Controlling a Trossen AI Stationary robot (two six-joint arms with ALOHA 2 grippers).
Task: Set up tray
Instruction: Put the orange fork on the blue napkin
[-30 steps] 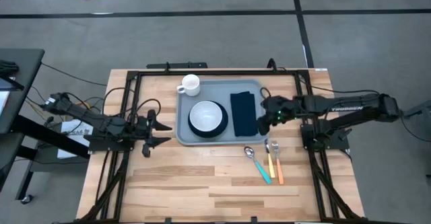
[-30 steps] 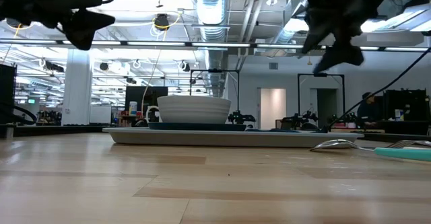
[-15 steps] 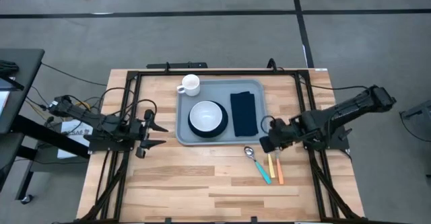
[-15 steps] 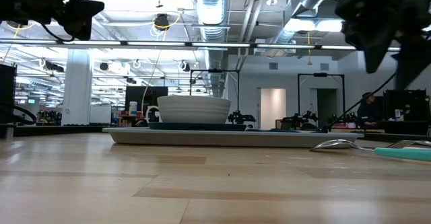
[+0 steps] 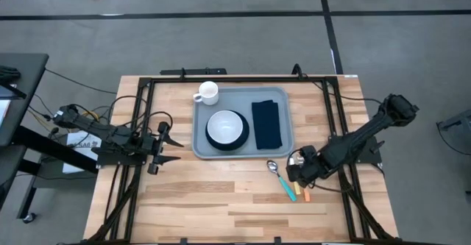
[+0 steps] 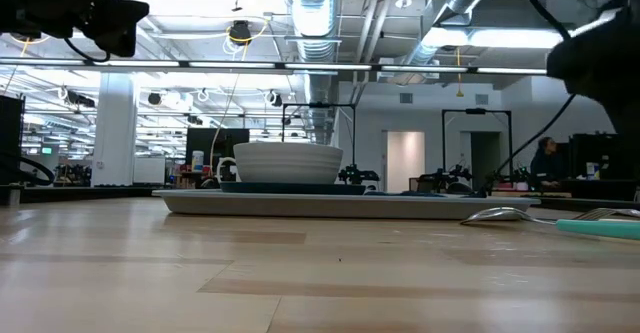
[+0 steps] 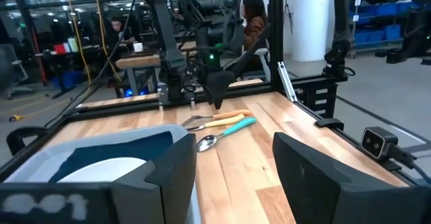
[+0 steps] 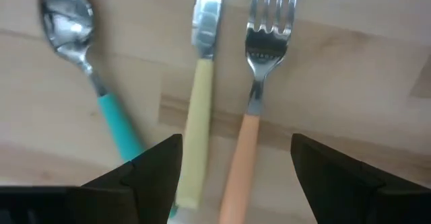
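The light grey-blue tray lies at the table's middle. It carries a white bowl on a dark plate and a dark navy folded napkin. A white mug stands at its far left corner. A teal-handled spoon, a yellow-handled knife and an orange-handled fork lie side by side on the wood, near of the tray's right end. My right gripper is open, pointing down over the knife and fork handles, touching nothing. My left gripper waits open, left of the tray.
A black frame runs around the table's far and side edges. Bare wood stretches along the near side. Beyond the table, the left wrist view shows a person seated in the room.
My right gripper has swung from over the tray's right edge beside the napkin toward the table's near edge. It has tipped downward and now stands over the cutlery. The tray, bowl, napkin and cutlery have stayed where they were.
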